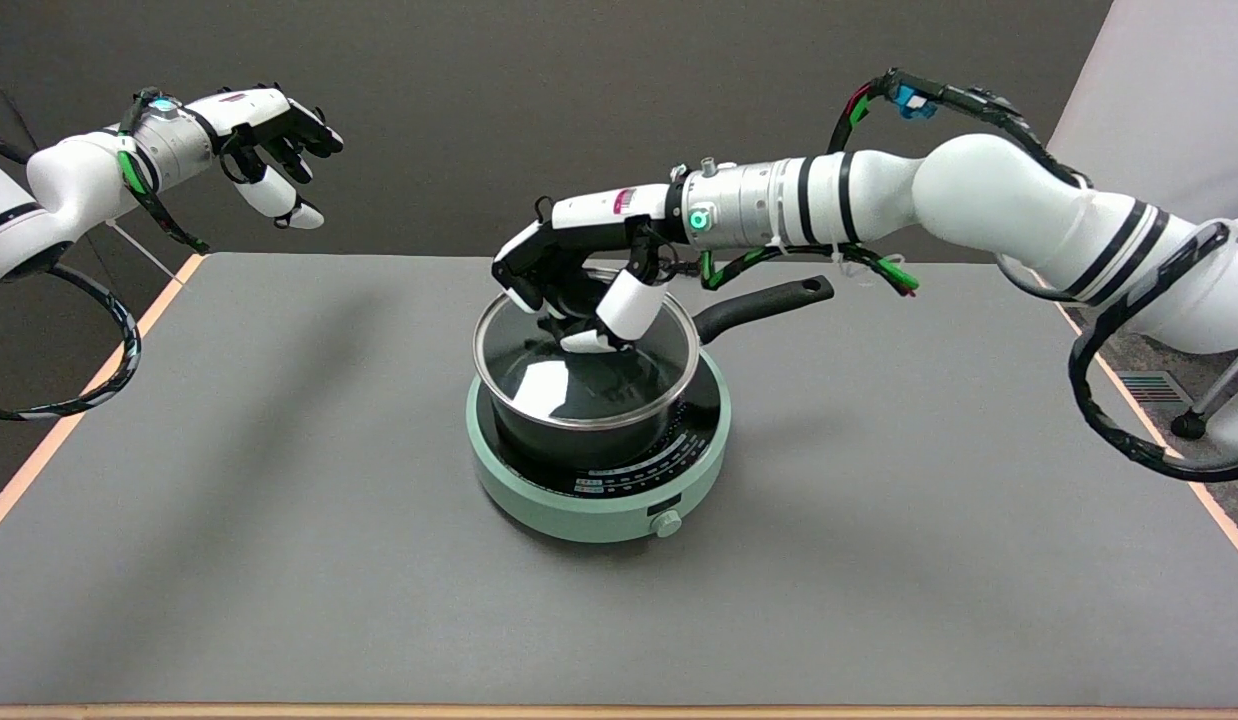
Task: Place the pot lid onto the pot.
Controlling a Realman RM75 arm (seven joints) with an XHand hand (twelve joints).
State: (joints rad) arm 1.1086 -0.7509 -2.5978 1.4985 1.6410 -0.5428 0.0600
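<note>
Right hand (579,290) fingers pinched glass lid (585,362) knob, lid seated on pot (619,425); next: let go w/o shifting it.

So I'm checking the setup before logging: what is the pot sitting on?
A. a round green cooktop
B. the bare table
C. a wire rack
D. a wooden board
A: the black pot stands on the round pale-green cooktop, which has a knob at its front.

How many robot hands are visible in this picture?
2: the right hand over the pot lid at centre, the left hand raised at upper left.
</note>
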